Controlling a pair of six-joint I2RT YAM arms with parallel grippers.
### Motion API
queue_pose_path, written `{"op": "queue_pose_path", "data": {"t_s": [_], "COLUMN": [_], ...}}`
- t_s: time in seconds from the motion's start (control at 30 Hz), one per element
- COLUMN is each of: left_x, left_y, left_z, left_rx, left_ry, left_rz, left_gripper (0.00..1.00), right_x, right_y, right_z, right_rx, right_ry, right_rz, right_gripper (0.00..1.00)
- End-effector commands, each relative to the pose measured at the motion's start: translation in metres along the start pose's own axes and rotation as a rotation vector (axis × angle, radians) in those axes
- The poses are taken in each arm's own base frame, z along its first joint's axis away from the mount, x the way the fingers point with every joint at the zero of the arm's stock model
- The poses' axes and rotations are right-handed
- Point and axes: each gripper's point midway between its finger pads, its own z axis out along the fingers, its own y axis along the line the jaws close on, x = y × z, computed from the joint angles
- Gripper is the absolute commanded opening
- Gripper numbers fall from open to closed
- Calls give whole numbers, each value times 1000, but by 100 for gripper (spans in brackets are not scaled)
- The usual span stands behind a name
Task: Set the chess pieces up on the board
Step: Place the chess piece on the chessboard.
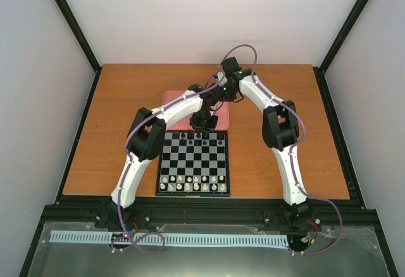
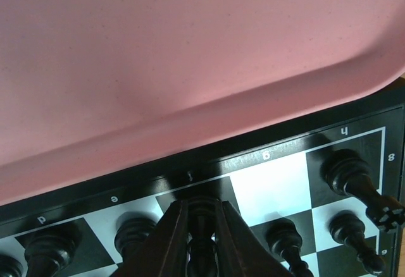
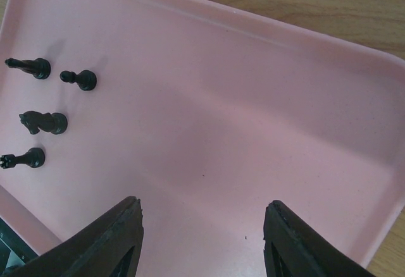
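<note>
The chequered board (image 1: pixel 193 163) lies at the table's near middle, with black chess pieces (image 1: pixel 201 138) along its far rows. My left gripper (image 1: pixel 204 124) hangs over the board's far edge. In the left wrist view it (image 2: pixel 202 229) is shut on a black piece (image 2: pixel 202 217) standing over a dark back-row square, with other black pieces (image 2: pixel 345 172) upright beside it. My right gripper (image 3: pixel 202 226) is open and empty above the pink tray (image 3: pixel 253 100). Several black pieces lie on the tray's left side: a knight (image 3: pixel 44 123), a pawn (image 3: pixel 79 79) and two more (image 3: pixel 28 66).
White pieces (image 1: pixel 193 182) fill the board's two near rows. The pink tray (image 1: pixel 174 100) sits just beyond the board, mostly hidden by both arms, and its rim (image 2: pixel 190 125) meets the board's edge. Wooden table (image 1: pixel 285 100) surrounds both.
</note>
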Motion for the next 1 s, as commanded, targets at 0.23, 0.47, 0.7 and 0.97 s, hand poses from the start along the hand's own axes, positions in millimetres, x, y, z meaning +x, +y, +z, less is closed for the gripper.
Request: {"op": "queue_pose_path", "data": {"t_s": [0.23, 0.47, 0.7, 0.97], "left_x": [-1, -6, -11, -20], "left_y": [-3, -6, -10, -10], "left_z": [-1, -6, -12, -21], "left_rx": [0, 7, 25, 6], "left_ry": [-7, -22, -36, -65], "left_rz": [10, 15, 18, 19], "left_gripper": [22, 24, 24, 28], "right_x": [-9, -10, -11, -12], "right_y": [6, 6, 7, 9], "right_z": [-14, -15, -15, -17], "right_rx": [-6, -6, -8, -15], "right_ry": [-35, -38, -39, -44], "right_rz": [-23, -25, -26, -28], "right_gripper": [53, 53, 53, 53]}}
